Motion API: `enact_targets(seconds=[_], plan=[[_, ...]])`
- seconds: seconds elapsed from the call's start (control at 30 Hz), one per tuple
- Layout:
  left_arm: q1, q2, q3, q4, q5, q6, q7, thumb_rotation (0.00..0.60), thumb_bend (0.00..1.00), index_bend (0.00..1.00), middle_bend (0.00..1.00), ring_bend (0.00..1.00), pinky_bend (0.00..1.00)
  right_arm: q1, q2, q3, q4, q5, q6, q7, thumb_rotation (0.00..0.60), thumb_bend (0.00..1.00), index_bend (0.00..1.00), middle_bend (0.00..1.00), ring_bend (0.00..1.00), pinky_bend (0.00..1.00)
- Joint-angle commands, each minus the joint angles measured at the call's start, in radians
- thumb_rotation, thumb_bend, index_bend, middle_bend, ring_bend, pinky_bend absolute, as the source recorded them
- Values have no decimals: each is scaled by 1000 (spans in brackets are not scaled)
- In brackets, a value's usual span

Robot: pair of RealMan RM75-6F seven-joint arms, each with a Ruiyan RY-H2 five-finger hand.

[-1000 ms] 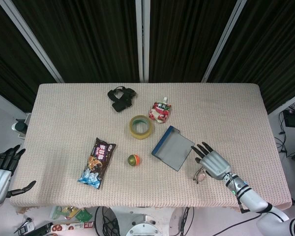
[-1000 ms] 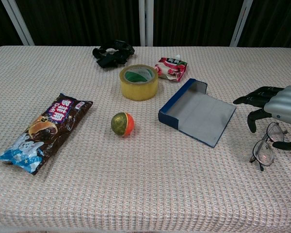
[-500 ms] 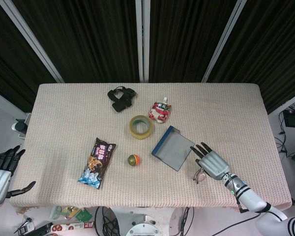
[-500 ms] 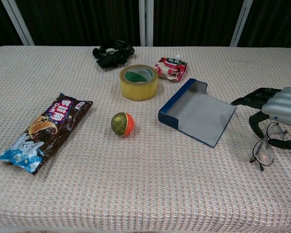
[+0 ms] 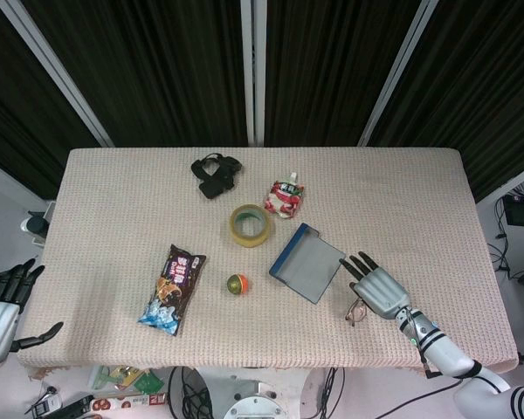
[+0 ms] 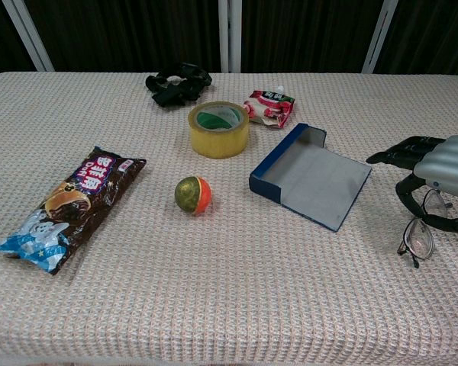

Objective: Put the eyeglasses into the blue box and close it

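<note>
The eyeglasses [image 6: 417,239] [image 5: 356,312] lie on the table near its front right, right of the blue box. That blue box [image 6: 313,181] [image 5: 306,262] lies open and empty, its grey inside facing up. My right hand [image 6: 437,177] [image 5: 378,287] is over the glasses' far lens. Its thumb and a curled finger [image 6: 404,200] meet around the frame, while the other fingers stay spread. The near lens still touches the cloth. My left hand [image 5: 1,316] hangs beyond the table's front left corner, fingers apart and holding nothing.
A yellow tape roll [image 6: 217,128], an orange-green ball [image 6: 192,194], a red pouch [image 6: 269,107] and a black strap bundle [image 6: 177,82] lie left of and behind the box. A brown snack bag [image 6: 69,206] lies at the front left.
The right hand's thumb and finger have curled closed around the eyeglasses' frame, and the glasses have shifted slightly to the right. The left hand has not moved.
</note>
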State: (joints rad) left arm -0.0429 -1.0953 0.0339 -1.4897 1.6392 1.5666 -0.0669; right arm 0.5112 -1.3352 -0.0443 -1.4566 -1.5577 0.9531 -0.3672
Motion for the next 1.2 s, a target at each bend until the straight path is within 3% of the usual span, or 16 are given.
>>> enact_targets(seconds=[0.03,0.3,0.8,1.2], plan=[[0,0,0,0,1,0,0,383,150,26,16,57,193,0,5,4,-6,-6,16,16,600,410,651,0,0,0],[-2,4,-2,-3,2,1,0,384,150,26,16,57,193,20,-34,40,0,-19,52,22,600,411,663,0,0,0],[4,14,-1,-1,-7,4,-11,383,149,26,16,57,193,154,-221,174,106,113,-44,-77,600,419,668,0,0,0],[10,14,1,18,-9,7,-32,384,150,26,16,57,193,217,-327,200,219,187,-77,-122,600,414,666,0,0,0]])
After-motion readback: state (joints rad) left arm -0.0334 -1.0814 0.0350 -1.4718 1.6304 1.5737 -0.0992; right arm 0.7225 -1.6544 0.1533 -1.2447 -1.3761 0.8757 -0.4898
